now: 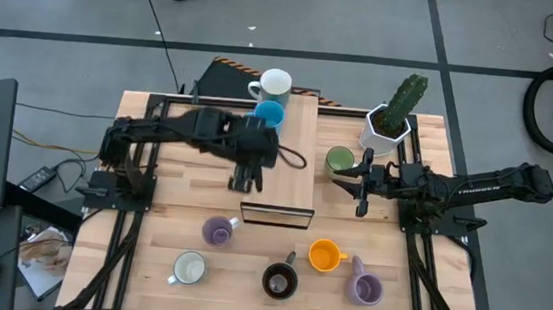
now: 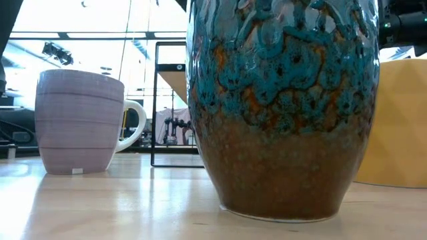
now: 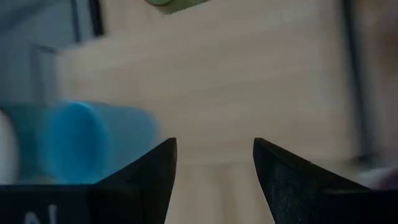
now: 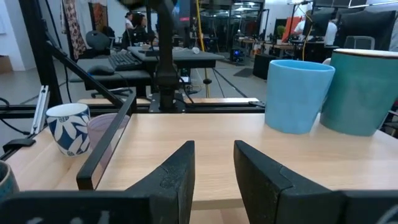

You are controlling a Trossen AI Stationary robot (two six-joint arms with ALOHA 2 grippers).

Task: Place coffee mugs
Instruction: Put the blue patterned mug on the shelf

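Wooden tabletop (image 1: 171,216) carries the mugs: blue mug (image 1: 269,113) and white mug (image 1: 275,83) on a raised board (image 1: 297,147) at the back, green mug (image 1: 339,161) beside it, others along the front edge. Left pincer (image 1: 245,181) hovers spread over the board's near corner; right pincer (image 1: 357,189), narrowly parted, sits just beside the green mug.

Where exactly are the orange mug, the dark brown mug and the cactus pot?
Round orange mug (image 1: 323,254), high view, its open mouth.
Dark brown glazed mug (image 1: 279,281), high view, its dark inside.
White hexagonal cactus pot (image 1: 376,136), high view, its white wall.
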